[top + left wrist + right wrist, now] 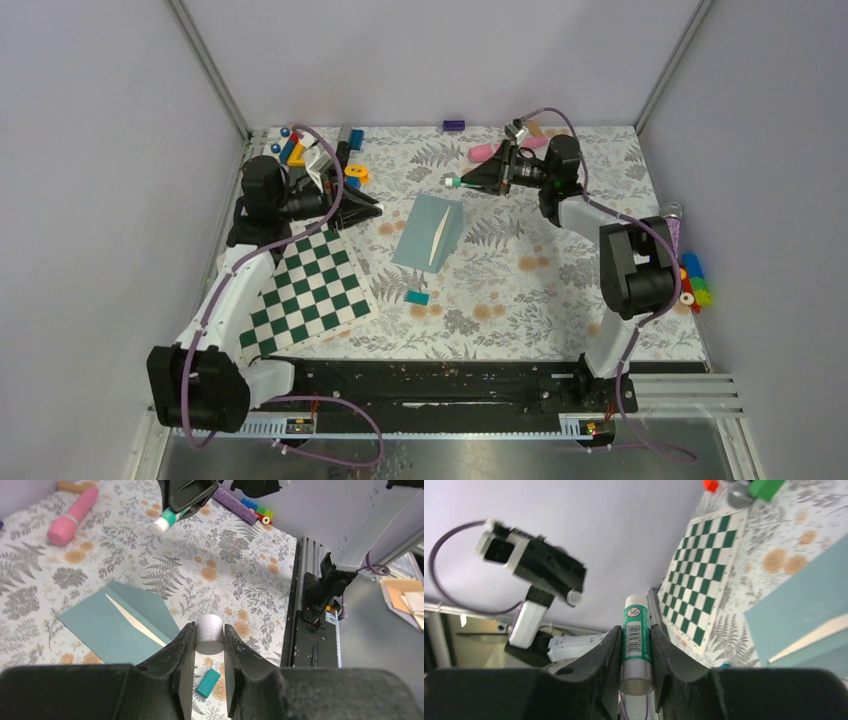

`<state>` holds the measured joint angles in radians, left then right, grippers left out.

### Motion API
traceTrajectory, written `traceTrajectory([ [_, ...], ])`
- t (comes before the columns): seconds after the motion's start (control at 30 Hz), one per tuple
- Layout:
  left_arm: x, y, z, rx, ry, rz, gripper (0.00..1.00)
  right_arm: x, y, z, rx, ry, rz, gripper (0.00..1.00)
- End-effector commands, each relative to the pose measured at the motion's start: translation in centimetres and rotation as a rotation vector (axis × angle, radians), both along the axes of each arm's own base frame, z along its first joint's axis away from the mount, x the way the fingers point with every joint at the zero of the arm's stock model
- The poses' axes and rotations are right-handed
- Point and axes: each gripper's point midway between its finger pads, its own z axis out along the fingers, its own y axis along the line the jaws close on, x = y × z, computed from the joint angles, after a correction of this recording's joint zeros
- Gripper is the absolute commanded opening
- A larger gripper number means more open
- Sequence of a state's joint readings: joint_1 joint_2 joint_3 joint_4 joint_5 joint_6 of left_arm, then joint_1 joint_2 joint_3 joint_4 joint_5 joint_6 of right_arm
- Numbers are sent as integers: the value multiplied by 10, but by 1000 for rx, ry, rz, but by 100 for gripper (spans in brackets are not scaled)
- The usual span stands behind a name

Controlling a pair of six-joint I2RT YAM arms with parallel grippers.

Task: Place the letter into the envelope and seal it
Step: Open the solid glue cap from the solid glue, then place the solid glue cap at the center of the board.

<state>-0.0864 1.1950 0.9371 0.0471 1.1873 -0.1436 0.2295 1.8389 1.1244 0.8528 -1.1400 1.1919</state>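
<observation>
The teal envelope (422,228) lies flat mid-table, its flap partly open. A thin cream strip of the letter (439,240) shows along the flap edge; the rest is hidden inside. In the left wrist view the envelope (110,625) and letter strip (135,622) lie left of my fingers. My left gripper (377,210) is shut on a grey-white cylindrical cap (209,634), above the table left of the envelope. My right gripper (468,182) is shut on a green-and-white glue stick (636,630), held above the table behind the envelope, its white tip (453,182) pointing left.
A green-white checkerboard (310,290) lies under the left arm. A tiny teal block (417,297) sits in front of the envelope. A pink object (484,152) and a purple block (453,125) lie at the back. Toy blocks sit at back left (295,150) and right (692,280).
</observation>
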Motion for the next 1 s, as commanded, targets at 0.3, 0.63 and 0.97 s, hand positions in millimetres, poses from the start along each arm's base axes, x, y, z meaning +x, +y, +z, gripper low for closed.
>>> traceTrajectory([
  [0.3,28,11,-44,343,29,69,0,-17,-37,-12,-431,-175,-111,0],
  [0.63,60,30,-144,931,231,137,0,-41,-97,-1,-756,-326,-251,0],
  [0.97,112,46,-213,1187,366,140,0,-44,-123,15,-726,-364,-346,0],
])
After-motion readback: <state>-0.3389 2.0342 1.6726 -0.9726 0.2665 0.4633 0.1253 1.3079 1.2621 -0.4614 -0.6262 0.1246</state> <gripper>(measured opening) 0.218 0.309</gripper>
